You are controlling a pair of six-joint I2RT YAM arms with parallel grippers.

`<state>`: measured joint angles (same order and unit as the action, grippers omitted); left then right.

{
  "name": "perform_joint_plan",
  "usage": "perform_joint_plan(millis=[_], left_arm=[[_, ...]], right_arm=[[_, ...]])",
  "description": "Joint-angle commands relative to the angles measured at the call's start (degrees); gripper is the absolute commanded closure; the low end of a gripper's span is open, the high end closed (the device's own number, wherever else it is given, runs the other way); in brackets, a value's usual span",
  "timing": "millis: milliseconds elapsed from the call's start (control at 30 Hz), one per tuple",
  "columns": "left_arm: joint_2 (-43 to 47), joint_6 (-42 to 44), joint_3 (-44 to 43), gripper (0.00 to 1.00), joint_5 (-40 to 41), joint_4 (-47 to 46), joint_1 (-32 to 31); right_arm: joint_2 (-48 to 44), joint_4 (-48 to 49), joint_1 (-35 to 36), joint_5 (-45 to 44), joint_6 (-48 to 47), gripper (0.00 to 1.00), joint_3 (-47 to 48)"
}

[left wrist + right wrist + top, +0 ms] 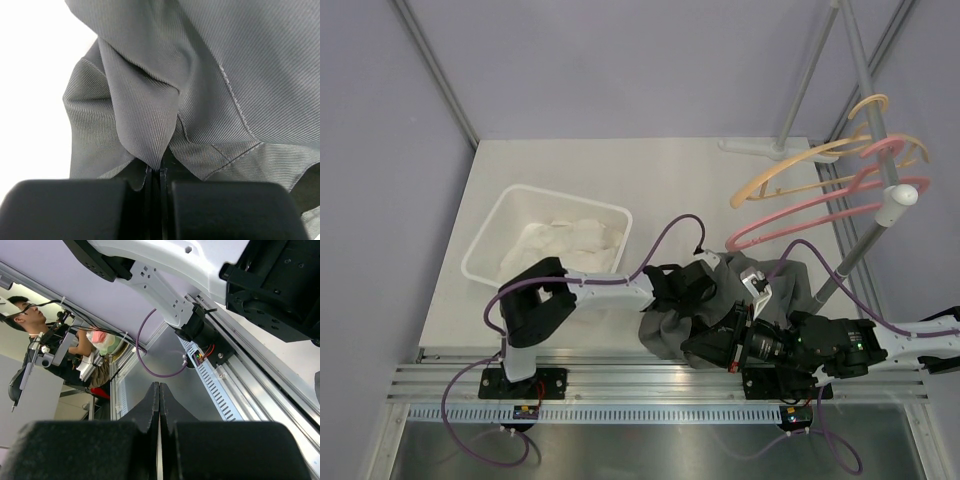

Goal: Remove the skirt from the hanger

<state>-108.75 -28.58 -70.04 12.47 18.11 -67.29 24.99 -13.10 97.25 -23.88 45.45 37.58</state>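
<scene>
Closest in, my left gripper [159, 172] sits at the bottom centre of the left wrist view, its black jaws pressed together on a fold of the grey woven fabric skirt [210, 75], which fills the frame above and to the right.

From above, a white rectangular plastic tub [490, 240] stands at centre left on the white table [670, 170], with crumpled white cloths [570, 240] inside it. Right of the tub, the skirt lies bunched in the lower centre, between my two wrists. Just above it to the right, curved pink plastic hangers [820, 205] and a beige plastic hanger [790, 165] hang from a grey metal rack pole [850, 260]. I cannot tell whether the skirt is attached to any of them.

My right gripper [159, 390] is closed on nothing and points level to the left.
</scene>
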Motion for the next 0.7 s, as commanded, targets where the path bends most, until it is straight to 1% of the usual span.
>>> perform_joint_plan(millis=[0,100,267,300,333,400,433,500,533,600,667], left_arm=[[5.3,3.7,-0.1,1.0,5.4,-1.9,1.8],[10.6,7.9,-0.7,1.0,3.4,-2.8,5.8],[18.9,14.3,-3.9,1.0,-1.4,-4.0,14.5],[21.0,15.6,-5.8,1.0,-4.2,-4.1,15.8],[21.8,16.4,-7.1,1.0,-5.9,-4.1,18.5],[23.4,19.0,-10.5,1.0,-9.0,-3.1,20.4],[23.8,19.9,-14.7,1.0,-9.6,-2.6,21.7],[24.0,21.7,-19.4,1.0,-10.5,0.1,22.8],[24.5,22.2,-23.7,1.0,-11.2,0.7,24.0],[25.0,23.6,-27.2,1.0,-11.8,1.7,25.0],[25.6,24.8,-31.9,1.0,-9.9,3.8,26.7]], right_arm=[[-0.8,2.3,0.4,-0.1,0.6,1.0,-0.3],[-1.3,2.3,0.4,0.1,0.7,1.0,-0.4],[-1.2,2.3,0.4,0.1,0.8,1.0,-0.2],[-1.1,2.4,0.4,0.1,0.7,1.0,-0.2],[-0.9,2.5,0.5,0.0,0.8,1.0,-0.2],[-0.8,2.7,0.5,0.1,0.7,1.0,-0.2],[-0.6,2.8,0.4,0.0,0.7,1.0,-0.1],[-0.3,2.8,0.5,0.1,0.7,1.0,-0.1],[0.0,2.8,0.4,0.1,0.7,1.0,-0.1],[0.1,2.8,0.5,0.0,0.8,1.0,-0.1],[0.3,2.8,0.5,0.1,0.8,1.0,-0.1]])
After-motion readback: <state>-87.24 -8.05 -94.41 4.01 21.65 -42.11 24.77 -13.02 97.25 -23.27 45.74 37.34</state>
